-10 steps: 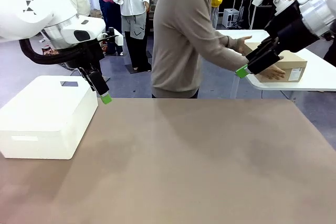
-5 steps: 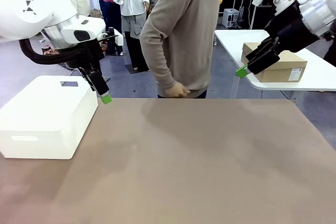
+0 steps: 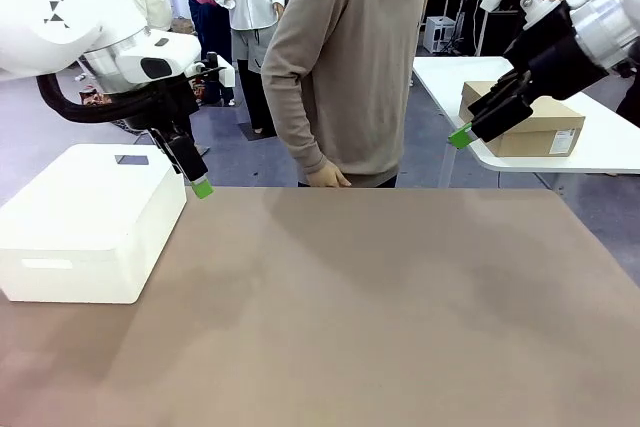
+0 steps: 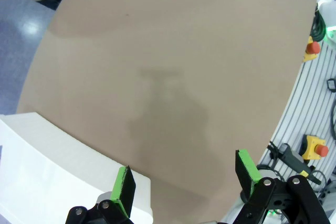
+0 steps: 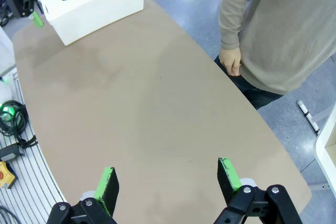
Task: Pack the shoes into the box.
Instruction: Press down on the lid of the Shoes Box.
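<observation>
**Both grippers raised and empty; cardboard box on a side table behind**

The brown table (image 3: 380,317) is the landmark here. Its surface is bare across the middle and the near edge, with only soft shadows on it.

At the table's left side sits a large white plastic box (image 3: 90,222), open at the top. The left gripper (image 4: 184,182) hangs just above that box's far right corner, over the table's left edge; in the left wrist view its green pads (image 4: 124,183) stand well apart with nothing between them, so the jaws are open. In the front view only one green tip (image 3: 202,188) can be made out.

The right gripper (image 5: 168,182) is held high above the table's far right corner. Its own wrist view shows the two green pads spread wide over bare tabletop, empty.

At the table's far edge stands a person in a beige sweater (image 3: 350,57), turned partly sideways, one hand (image 3: 327,177) hanging down just at the table's edge (the fingers look loosely curled).

Beyond the table's far right corner, on a separate white table (image 3: 600,152), rests the box (image 3: 545,129), plain brown cardboard, lid shut, with a small label on its end. The right arm partly covers it in the front view.
</observation>
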Controlling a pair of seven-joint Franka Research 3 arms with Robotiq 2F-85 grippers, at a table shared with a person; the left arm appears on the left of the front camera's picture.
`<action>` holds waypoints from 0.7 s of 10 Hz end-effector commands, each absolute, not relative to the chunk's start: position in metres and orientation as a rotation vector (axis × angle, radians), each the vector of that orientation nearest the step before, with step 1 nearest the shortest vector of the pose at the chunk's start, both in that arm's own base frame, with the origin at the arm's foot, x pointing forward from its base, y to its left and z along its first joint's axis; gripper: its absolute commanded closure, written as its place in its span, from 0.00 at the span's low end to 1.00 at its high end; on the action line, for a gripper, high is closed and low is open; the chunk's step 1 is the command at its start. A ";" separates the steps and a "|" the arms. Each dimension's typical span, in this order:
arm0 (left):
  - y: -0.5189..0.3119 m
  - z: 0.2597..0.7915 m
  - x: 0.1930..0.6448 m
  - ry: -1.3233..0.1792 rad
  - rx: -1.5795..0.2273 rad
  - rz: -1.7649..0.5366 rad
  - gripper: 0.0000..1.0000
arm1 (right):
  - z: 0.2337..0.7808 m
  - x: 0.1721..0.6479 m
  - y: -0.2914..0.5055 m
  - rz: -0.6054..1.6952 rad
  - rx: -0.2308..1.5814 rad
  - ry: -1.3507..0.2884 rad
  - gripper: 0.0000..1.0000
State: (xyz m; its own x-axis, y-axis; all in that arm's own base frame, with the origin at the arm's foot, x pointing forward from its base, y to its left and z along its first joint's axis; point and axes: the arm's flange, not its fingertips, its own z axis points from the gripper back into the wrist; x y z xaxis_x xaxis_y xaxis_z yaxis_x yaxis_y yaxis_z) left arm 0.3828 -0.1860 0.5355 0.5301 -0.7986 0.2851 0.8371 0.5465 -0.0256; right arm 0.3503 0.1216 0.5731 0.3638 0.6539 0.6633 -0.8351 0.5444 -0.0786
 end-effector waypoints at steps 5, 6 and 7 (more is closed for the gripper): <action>-0.186 0.538 0.383 -0.247 -0.166 -0.985 0.00 | 0.575 0.352 0.123 0.957 0.286 -0.703 0.00; -0.186 0.538 0.383 -0.247 -0.166 -0.985 0.00 | 0.575 0.352 0.123 0.957 0.286 -0.703 0.00; -0.186 0.538 0.383 -0.247 -0.166 -0.985 0.00 | 0.575 0.352 0.123 0.957 0.286 -0.703 0.00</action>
